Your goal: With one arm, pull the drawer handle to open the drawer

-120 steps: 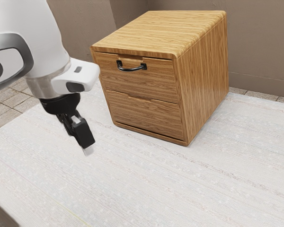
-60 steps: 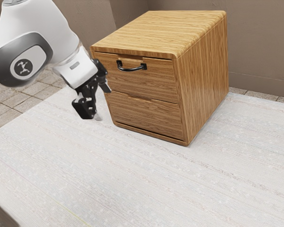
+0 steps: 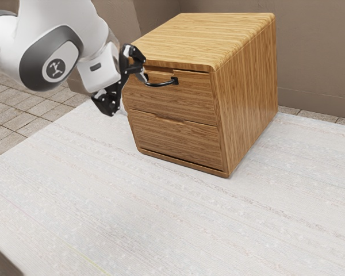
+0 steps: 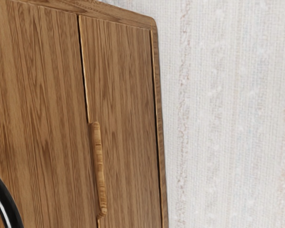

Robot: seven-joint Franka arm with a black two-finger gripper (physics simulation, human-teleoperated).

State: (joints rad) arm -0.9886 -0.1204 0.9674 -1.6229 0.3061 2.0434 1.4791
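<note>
Where the pale surface (image 3: 190,218) spreads out, we find the wooden cabinet (image 3: 241,86) standing on it. The arm (image 3: 52,52) reaches in from the exterior view's left. The top drawer (image 3: 184,100) sits flush with the lower drawer (image 3: 178,138). The gripper (image 3: 126,83) is at the top drawer's edge on the exterior view's left, its fingers (image 3: 135,57) apart and clamped on nothing. The black handle (image 3: 160,84) lies just beside the upper finger and runs away from it.

Exterior view watches the cabinet (image 3: 230,98) from the arm's (image 3: 52,52) side; wrist view faces its front, close
</note>
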